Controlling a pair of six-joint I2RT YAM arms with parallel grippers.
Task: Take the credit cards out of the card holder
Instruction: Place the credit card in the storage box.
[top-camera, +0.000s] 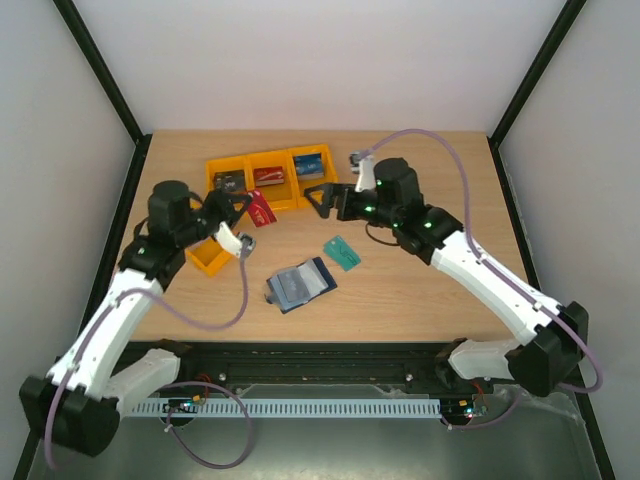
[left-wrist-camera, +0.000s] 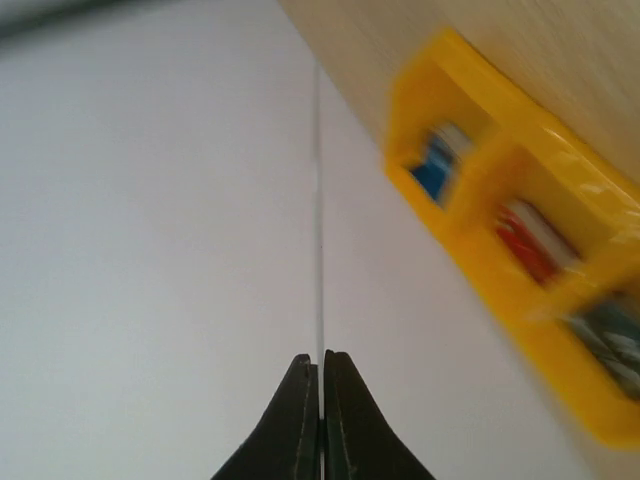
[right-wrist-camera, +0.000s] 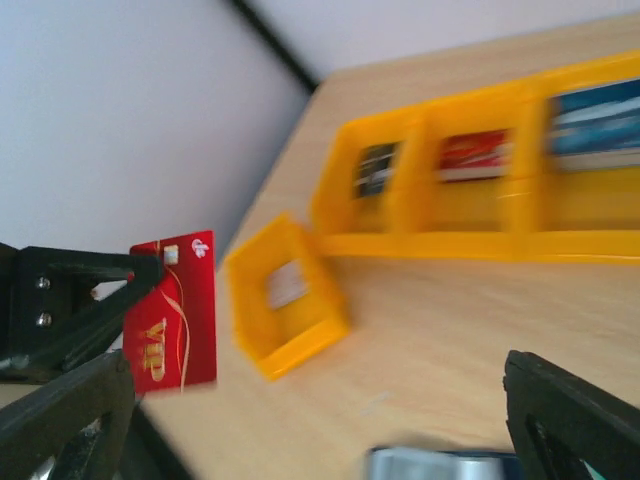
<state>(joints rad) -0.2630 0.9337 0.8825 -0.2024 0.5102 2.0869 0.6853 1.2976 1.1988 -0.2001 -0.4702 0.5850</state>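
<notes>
Red plastic, one credit card (top-camera: 262, 208), is pinched flat between the shut fingers of the left gripper (top-camera: 246, 207) and held above the table at the left, probably for dropping into the middle compartment of the three-part yellow tray (top-camera: 212, 257) just near it. The right gripper (top-camera: 314, 200) hangs wide open and empty just right of the card, perhaps standing by; the card holder (top-camera: 300, 284) lies open near the middle, with a teal card (top-camera: 342, 252) just to its right.
</notes>
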